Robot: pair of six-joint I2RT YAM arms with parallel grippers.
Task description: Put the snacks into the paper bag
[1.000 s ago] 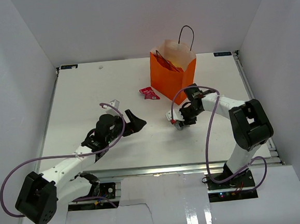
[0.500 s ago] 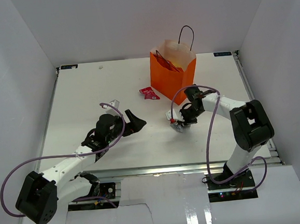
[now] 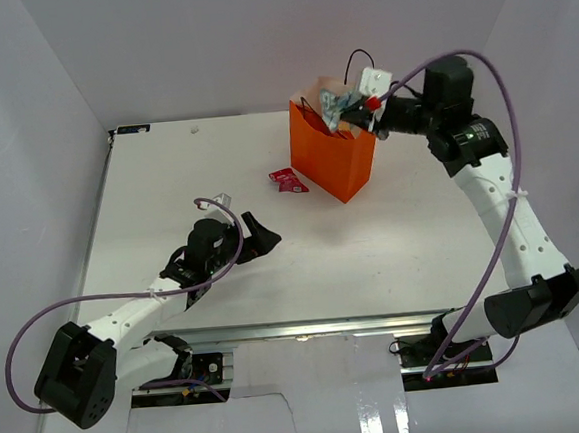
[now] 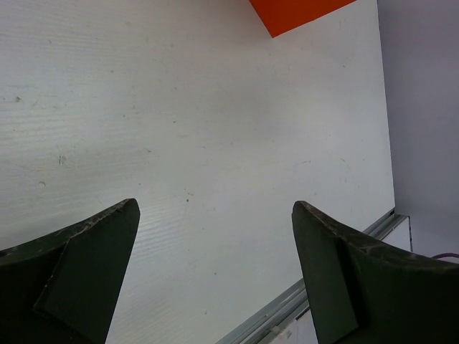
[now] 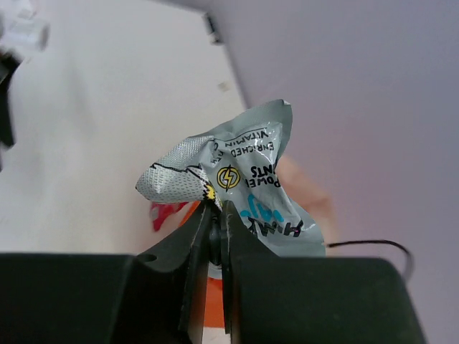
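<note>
Top: my R gripper clamped the silver-blue wrapper just over the mouth of the paper bag, so it'd drop in. L gripper sat idle, jaws apart. L wrist: bag far ahead. R wrist: wrapper pinched by its edge.

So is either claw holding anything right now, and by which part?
The right claw pinches a silver-blue snack wrapper by its crumpled edge, over the orange paper bag. The left claw is open and holds nothing.
</note>
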